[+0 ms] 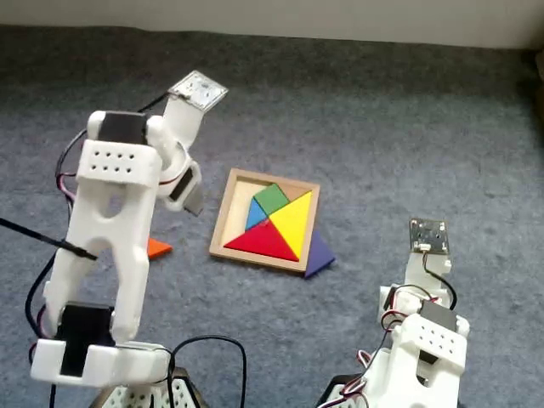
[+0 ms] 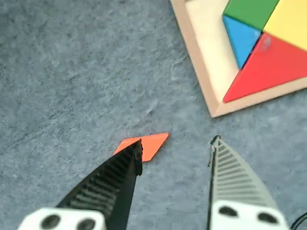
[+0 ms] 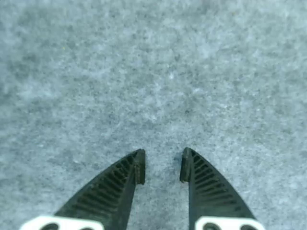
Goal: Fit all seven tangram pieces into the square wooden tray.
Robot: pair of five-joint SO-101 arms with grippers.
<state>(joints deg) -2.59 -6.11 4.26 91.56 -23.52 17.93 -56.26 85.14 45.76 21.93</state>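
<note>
Logging what I am seeing from the console, item by item.

Tray (image 1: 220, 228): lying flat on the grey carpet (image 1: 382, 127), between the two arms. The left wrist view is cutting off all but one corner of it.

Green piece (image 1: 272, 198), blue piece (image 1: 255, 214), yellow piece (image 1: 293, 221), red piece (image 1: 262, 240): sitting packed together inside the tray, leaving a strip of bare wood on the side nearer the left arm (image 1: 110, 229).

Purple piece (image 1: 320, 253): poking out at the tray corner nearest the right arm (image 1: 425, 336). I cannot tell whether it is tucked under the rim or merely touching it.

Orange piece (image 2: 151, 143): lying on the carpet near the tray but apart from it. In the high view the left arm is hiding part of it.

Left gripper (image 2: 176, 143): hanging over the carpet with its fingers spread wide and nothing between them. The dark fingertip (image 2: 136, 153) is overlapping the orange piece's edge. I cannot tell if it is touching.

Right gripper (image 3: 162, 165): pointing at bare carpet well apart from the tray, fingers parted a little and gripping nothing.
</note>
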